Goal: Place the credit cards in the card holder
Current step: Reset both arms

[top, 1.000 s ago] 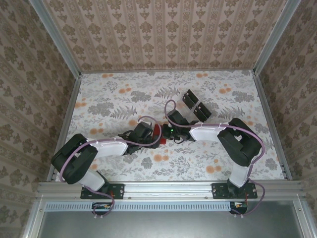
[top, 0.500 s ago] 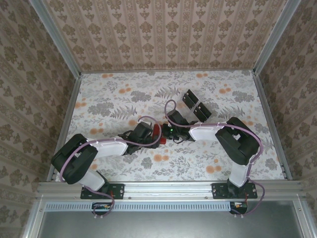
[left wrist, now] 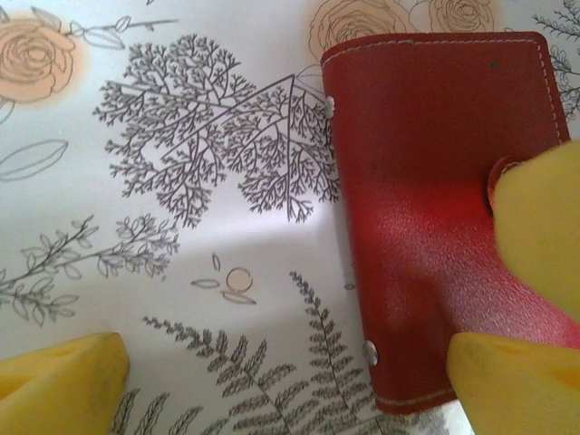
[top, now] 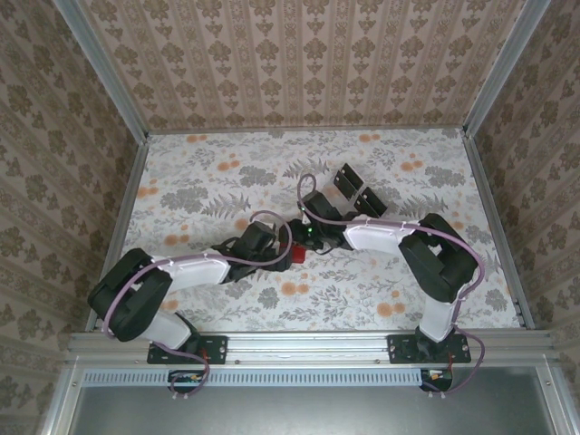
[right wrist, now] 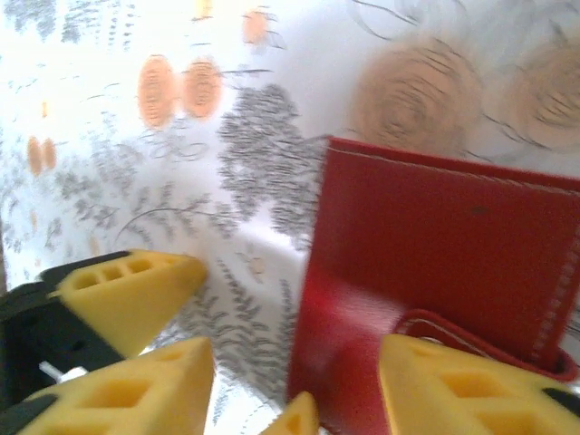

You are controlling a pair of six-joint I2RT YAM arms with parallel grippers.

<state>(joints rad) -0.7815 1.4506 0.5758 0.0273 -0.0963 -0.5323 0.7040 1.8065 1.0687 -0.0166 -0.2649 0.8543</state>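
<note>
Closed red card holder [left wrist: 426,227] sits at frame centre, two credit cards [top: 348,180] unloaded at upper right. The left gripper [left wrist: 285,372] gapes wide and the right gripper [right wrist: 294,376] stands parted over the holder.

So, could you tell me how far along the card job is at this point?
Nothing is done yet: two cards lie on the table, apart from the holder, which lies folded with its red outside up. In hand: both grippers are at the holder, the left gripper open over its edge, the right gripper open by its tab. Left: opening it, then fetching and inserting the cards.
</note>
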